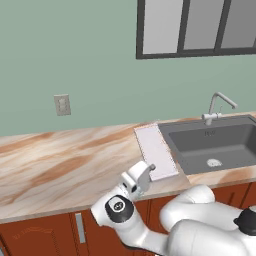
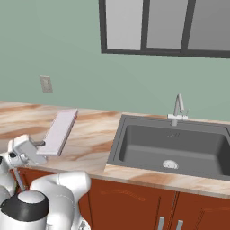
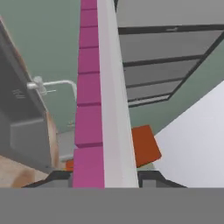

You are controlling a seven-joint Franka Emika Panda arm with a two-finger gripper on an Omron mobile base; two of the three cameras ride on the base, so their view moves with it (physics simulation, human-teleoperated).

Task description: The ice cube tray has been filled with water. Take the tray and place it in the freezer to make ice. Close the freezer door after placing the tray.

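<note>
Pincer (image 1: 151,168) is sitting at the near edge of the counter (image 1: 60,160), jaws drawn in tight on the near end of the ice cube tray (image 1: 155,151); the tray is running away from the pincer toward the wall, just beside the sink (image 1: 215,145), looking nearly flat on the marbled top from the left base camera. From the right base camera the same tray (image 2: 60,130) is reading as slightly raised at its far end (whether it is touching the counter (image 2: 90,134) there, cannot tell), with the pincer (image 2: 39,144) clamping its near end at the counter's front lip. The hand camera is giving what the base cameras are not: the tray (image 3: 105,100) seen edge-on, rising straight out from between the fingertips (image 3: 57,177), a row of magenta cells on one side and a pale lavender-white rim on the other. The pincer (image 3: 104,179) is gripping it at the bottom of that picture. Beyond the tray there, the faucet (image 3: 52,84) and the dark sink wall (image 3: 22,127) are showing rolled sideways. Surface: pale stone with rust-brown veining, over red-brown cabinets (image 2: 148,202). Room: sage-green wall, a dark-framed window (image 1: 197,27) above the sink, an outlet plate (image 1: 62,104) on the wall off to the far side from the sink.
</note>
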